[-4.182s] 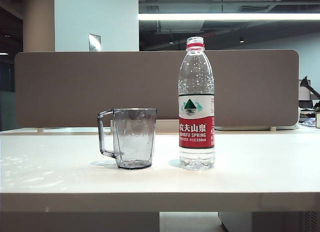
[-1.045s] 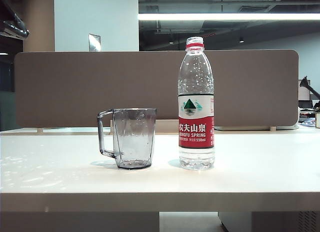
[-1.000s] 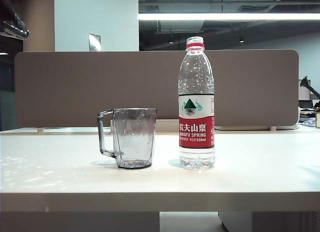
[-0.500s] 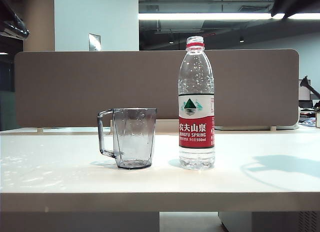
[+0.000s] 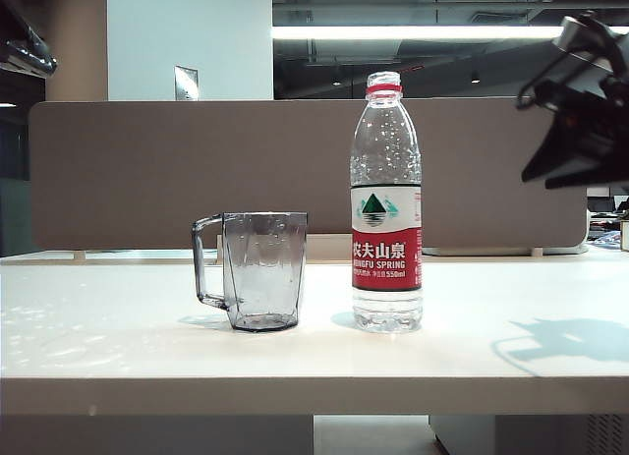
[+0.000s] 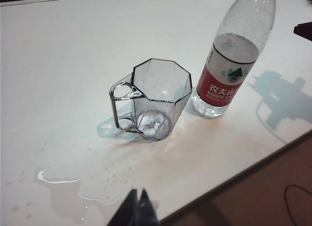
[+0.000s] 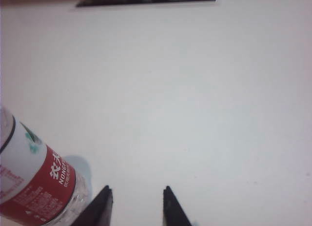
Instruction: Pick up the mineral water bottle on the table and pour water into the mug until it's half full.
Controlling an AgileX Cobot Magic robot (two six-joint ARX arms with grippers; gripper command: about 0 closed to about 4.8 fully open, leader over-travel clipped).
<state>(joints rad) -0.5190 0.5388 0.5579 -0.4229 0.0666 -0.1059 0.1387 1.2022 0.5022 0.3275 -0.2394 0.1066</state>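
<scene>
Mineral water bottle point(image 5: 386, 204): upright on counter point(image 5: 295, 352), just beside mug point(image 5: 253, 270), apart.
Right gripper point(image 7: 135, 204): raised beside the bottle, fingers parted, empty.
Left gripper point(image 6: 136, 211): fingers together, raised.
Puddle point(image 6: 63, 189): shown best by left wrist view.

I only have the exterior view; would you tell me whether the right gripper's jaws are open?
Observer: Yes, open and empty: the right gripper hovers with the mineral water bottle off to one side.
Operator: Thanks. Is the mug empty?
Observer: From above, the mug looks empty.
Operator: Anything on the table I miss?
Observer: A clear puddle lies on the table between the mug and the shut left gripper.
</scene>
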